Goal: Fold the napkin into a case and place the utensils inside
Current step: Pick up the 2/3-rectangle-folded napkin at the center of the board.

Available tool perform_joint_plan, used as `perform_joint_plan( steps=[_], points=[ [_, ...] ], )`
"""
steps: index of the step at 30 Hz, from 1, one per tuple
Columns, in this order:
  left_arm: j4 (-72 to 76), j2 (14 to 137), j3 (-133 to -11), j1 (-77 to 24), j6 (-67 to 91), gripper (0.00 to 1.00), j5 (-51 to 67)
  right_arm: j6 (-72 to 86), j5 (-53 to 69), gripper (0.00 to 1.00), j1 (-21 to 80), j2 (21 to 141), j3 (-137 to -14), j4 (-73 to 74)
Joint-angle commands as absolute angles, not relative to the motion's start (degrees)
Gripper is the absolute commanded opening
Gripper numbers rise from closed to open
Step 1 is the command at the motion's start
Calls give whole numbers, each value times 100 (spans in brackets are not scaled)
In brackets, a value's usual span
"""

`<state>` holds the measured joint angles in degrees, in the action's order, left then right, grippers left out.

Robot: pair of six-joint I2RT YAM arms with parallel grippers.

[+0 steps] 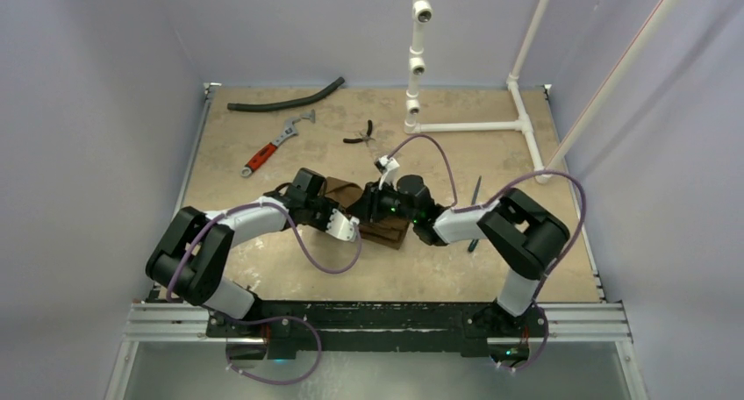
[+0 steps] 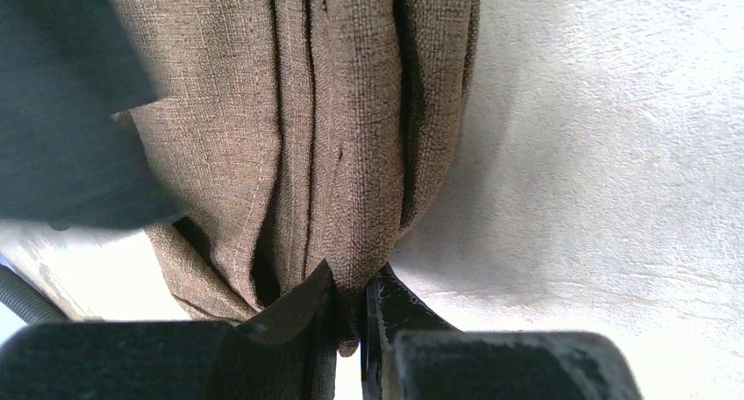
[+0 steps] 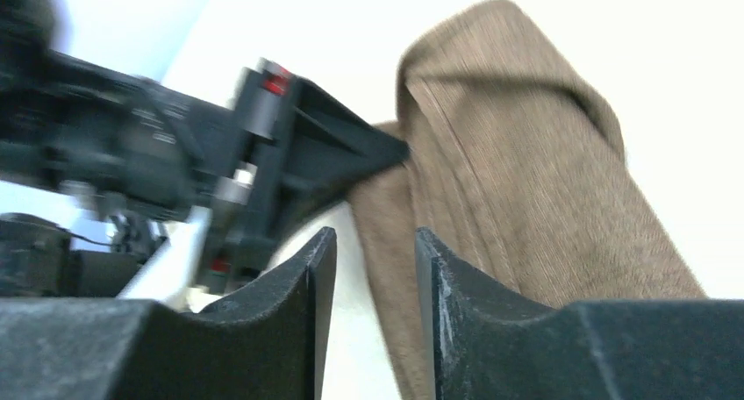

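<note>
Pinching the bunched brown napkin tight in the left end effector, down on the counter. Holding the right end effector loose, gripping nothing, just beside it.

No writing, label, brand, number or sign is legible in any view.

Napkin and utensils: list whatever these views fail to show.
- Top view: the left arm and right arm cover most of the napkin; its folds are unreadable.
- Top view: the dark utensil is too small to identify.
- Right wrist view: motion blur; whether the right gripper touches the napkin is unclear.
- Left wrist view: the left gripper hides the pinched napkin edge.
</note>
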<state>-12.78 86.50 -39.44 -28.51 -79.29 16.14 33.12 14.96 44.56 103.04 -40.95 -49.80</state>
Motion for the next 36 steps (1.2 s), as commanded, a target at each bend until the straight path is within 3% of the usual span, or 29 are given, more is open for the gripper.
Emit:
perform_joint_plan(
  steps=[1,6,8,9,10,15,21,28,36],
  points=[
    [-1966,8650,-3914,-2846,-8039,0,1896,3056,1518,43,4404,9463,-3960,-5476],
    [-1995,8614,-3945,-2848,-7974,0,1945,2270,1121,57,4406,8746,-3202,-5988],
    [-2057,8588,-3967,-2848,-7934,0,1974,1908,886,75,4402,8546,-2653,-6750],
    [-2100,8583,-3971,-2844,-7931,0,1994,1758,750,92,4410,8481,-2382,-7241],
    [-2147,8571,-3977,-2851,-7925,0,2010,1659,622,98,4404,8470,-2134,-7694],
    [-2244,8527,-4021,-2848,-7886,0,2090,946,820,98,4377,8728,-1958,-8158],
    [-2583,8539,-4130,-2854,-7975,0,2267,-125,1067,96,4377,8931,-1200,-9856],
    [-2760,8571,-4272,-2844,-7891,0,2337,-1244,817,98,5027,9266,-1520,-9372],
    [-2981,8587,-4404,-2845,-7903,0,2414,-1496,829,98,5442,9931,-1888,-9578]
  ],
)
